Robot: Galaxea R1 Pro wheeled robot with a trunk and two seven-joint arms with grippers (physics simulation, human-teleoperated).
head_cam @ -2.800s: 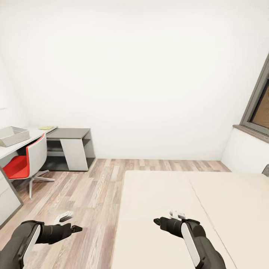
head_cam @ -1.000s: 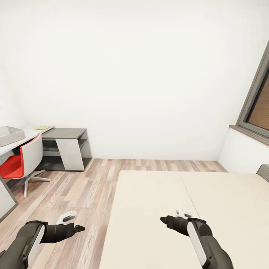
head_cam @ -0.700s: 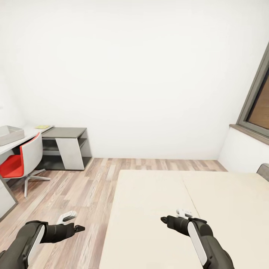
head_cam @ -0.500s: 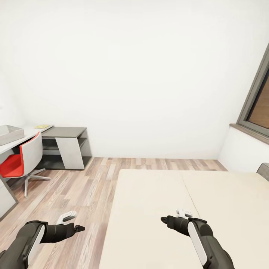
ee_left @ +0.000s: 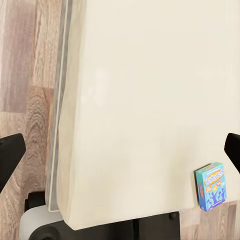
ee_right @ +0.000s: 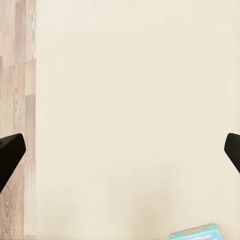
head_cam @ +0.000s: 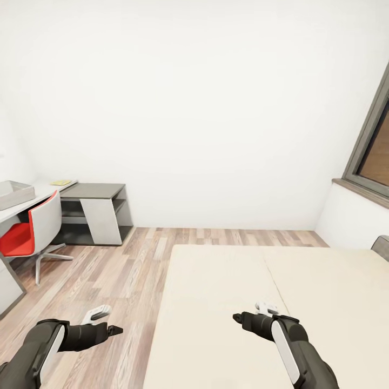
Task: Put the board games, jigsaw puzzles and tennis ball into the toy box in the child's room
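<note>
A blue board game (ee_left: 212, 186) lies flat on the beige bed (ee_left: 135, 100), close to the mattress edge. A sliver of its lid (ee_right: 196, 233) shows in the right wrist view. My left gripper (head_cam: 113, 329) hangs open over the wood floor beside the bed (head_cam: 227, 281), nothing between its fingers. My right gripper (head_cam: 236, 317) is open above the mattress, also holding nothing. Far off to the left, the light grey toy box (head_cam: 11, 194) stands on the pale table (head_cam: 40, 190).
A red and white swivel chair (head_cam: 32, 232) stands at the table. A dark grey cabinet (head_cam: 94, 212) continues the table along the white wall. A flat yellowish item (head_cam: 60, 183) lies at the table's far end. A dark-framed window (head_cam: 373, 151) is at the right.
The whole view has shifted a little since the earliest frame, so the camera moved. Over the last second nothing has visibly moved, and both arms keep their pose.
</note>
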